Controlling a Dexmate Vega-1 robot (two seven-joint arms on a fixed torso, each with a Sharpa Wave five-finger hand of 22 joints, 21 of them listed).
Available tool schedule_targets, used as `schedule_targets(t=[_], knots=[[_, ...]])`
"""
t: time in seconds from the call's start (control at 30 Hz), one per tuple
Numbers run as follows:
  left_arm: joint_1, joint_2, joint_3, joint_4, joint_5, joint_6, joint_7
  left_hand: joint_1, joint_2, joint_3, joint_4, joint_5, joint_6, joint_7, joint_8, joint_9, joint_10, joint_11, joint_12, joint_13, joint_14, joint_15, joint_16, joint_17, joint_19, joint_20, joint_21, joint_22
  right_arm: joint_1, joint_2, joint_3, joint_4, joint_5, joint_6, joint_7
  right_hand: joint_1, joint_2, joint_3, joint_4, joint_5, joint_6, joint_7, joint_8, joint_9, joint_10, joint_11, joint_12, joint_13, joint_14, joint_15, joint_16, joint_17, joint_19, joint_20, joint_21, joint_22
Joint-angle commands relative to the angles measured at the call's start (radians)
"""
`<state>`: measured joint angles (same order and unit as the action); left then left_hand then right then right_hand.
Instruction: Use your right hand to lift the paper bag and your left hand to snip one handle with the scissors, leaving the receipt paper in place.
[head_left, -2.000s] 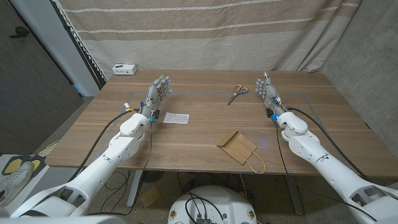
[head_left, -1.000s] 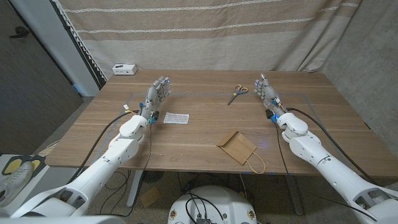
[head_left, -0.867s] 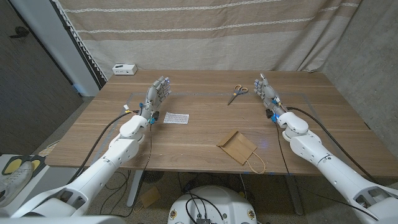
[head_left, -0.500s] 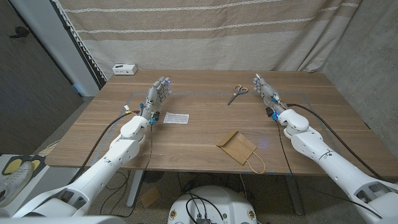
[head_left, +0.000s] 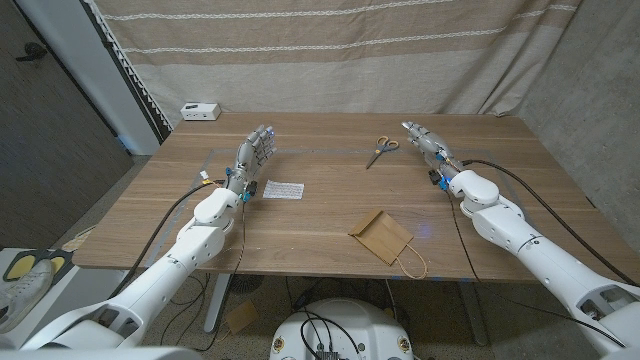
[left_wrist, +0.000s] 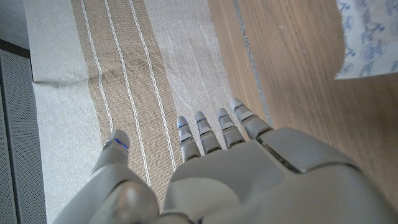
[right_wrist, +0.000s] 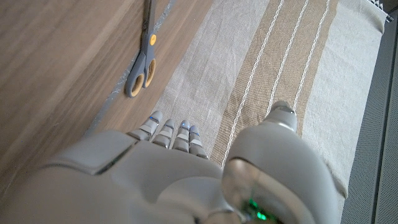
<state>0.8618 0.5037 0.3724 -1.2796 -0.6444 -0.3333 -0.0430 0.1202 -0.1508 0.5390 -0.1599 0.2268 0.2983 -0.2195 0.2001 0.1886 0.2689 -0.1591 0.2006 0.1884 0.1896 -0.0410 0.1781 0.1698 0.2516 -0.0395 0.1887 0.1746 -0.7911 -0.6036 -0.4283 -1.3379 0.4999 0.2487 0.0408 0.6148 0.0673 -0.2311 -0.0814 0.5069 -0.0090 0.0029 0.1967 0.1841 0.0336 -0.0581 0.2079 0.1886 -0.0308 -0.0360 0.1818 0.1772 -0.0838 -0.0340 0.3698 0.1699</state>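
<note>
The scissors (head_left: 380, 150) lie diagonally, handles toward the far edge.

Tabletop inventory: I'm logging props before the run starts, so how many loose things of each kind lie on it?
Paper bag: 1
Scissors: 1
Receipt paper: 1
White box: 1
Total: 4

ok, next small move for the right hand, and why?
Probably keep turning the right hand left toward the scissors. It hovers open at the far side by the scissors, holding nothing, while the bag lies flat near the front edge, handle toward the robot. The left hand is open beside the receipt paper.
</note>
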Motion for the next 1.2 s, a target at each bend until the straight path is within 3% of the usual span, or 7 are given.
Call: schedule_targets(t=[0.03, 0.27, 0.53, 0.93, 1.2], knots=[[0.007, 0.010, -0.003, -0.013, 0.003, -0.005, -0.005, 0.010, -0.006, 0.001, 0.000, 0.008, 0.009, -0.001, 0.003, 0.003, 0.008, 0.002, 0.009, 0.002, 0.008, -0.171, 0.003, 0.005, 0.007, -0.102, 0.006, 0.003, 0.015, -0.028, -0.014, -0.016, -0.037, -0.034, -0.001, 0.007, -0.001, -0.008, -0.003, -0.005, -0.001, -0.015, 0.000, 0.002, 0.002, -0.021, 0.006, 0.004, -0.015, -0.039, 0.001, 0.003, 0.004, -0.019, -0.004, 0.005], [-0.007, 0.010, -0.004, 0.010, -0.003, -0.009, -0.023, 0.011, -0.006, 0.000, 0.000, 0.008, 0.010, -0.001, 0.002, 0.003, 0.008, 0.003, 0.009, 0.002, 0.007, -0.171, 0.003, 0.005, 0.007, -0.101, 0.006, 0.003, 0.019, -0.045, -0.021, -0.042, -0.065, -0.059, -0.016, 0.006, 0.002, -0.010, -0.001, -0.008, 0.000, -0.016, 0.001, 0.002, 0.002, -0.029, 0.007, 0.004, -0.018, -0.045, 0.001, 0.003, 0.005, -0.021, -0.010, 0.005], [-0.017, 0.007, -0.007, 0.024, -0.008, -0.020, -0.038, 0.012, -0.006, -0.001, 0.000, 0.008, 0.009, -0.001, 0.002, 0.003, 0.007, 0.003, 0.008, 0.002, 0.006, -0.171, 0.003, 0.005, 0.004, -0.101, 0.005, 0.003, 0.044, -0.036, -0.038, -0.024, -0.087, -0.056, -0.007, 0.013, 0.004, -0.010, -0.004, -0.011, 0.004, -0.017, 0.003, 0.002, 0.011, -0.028, 0.011, 0.004, -0.017, -0.051, 0.003, 0.003, 0.009, -0.023, -0.015, 0.005], [-0.030, -0.002, -0.003, 0.063, -0.022, -0.020, -0.070, 0.014, -0.006, -0.003, 0.001, 0.007, 0.005, -0.001, -0.001, 0.003, 0.005, 0.007, 0.006, 0.002, 0.000, -0.171, 0.001, 0.005, 0.000, -0.102, 0.004, 0.003, 0.051, -0.062, -0.061, -0.076, -0.177, -0.101, -0.064, 0.010, 0.006, -0.015, -0.001, -0.015, 0.021, -0.013, 0.008, 0.002, 0.029, -0.018, 0.019, 0.004, -0.008, -0.063, 0.006, 0.003, 0.023, -0.031, -0.022, 0.006], [-0.030, -0.004, 0.000, 0.055, -0.010, -0.029, -0.062, 0.014, -0.007, -0.004, 0.001, 0.007, 0.004, -0.001, -0.001, 0.003, 0.003, 0.008, 0.006, 0.002, -0.002, -0.170, 0.001, 0.005, -0.001, -0.102, 0.004, 0.003, 0.056, -0.082, -0.074, -0.106, -0.228, -0.127, -0.080, 0.009, 0.010, -0.017, 0.000, -0.016, 0.025, -0.015, 0.008, 0.002, 0.033, -0.028, 0.020, 0.004, -0.007, -0.066, 0.006, 0.003, 0.027, -0.033, -0.027, 0.006]])
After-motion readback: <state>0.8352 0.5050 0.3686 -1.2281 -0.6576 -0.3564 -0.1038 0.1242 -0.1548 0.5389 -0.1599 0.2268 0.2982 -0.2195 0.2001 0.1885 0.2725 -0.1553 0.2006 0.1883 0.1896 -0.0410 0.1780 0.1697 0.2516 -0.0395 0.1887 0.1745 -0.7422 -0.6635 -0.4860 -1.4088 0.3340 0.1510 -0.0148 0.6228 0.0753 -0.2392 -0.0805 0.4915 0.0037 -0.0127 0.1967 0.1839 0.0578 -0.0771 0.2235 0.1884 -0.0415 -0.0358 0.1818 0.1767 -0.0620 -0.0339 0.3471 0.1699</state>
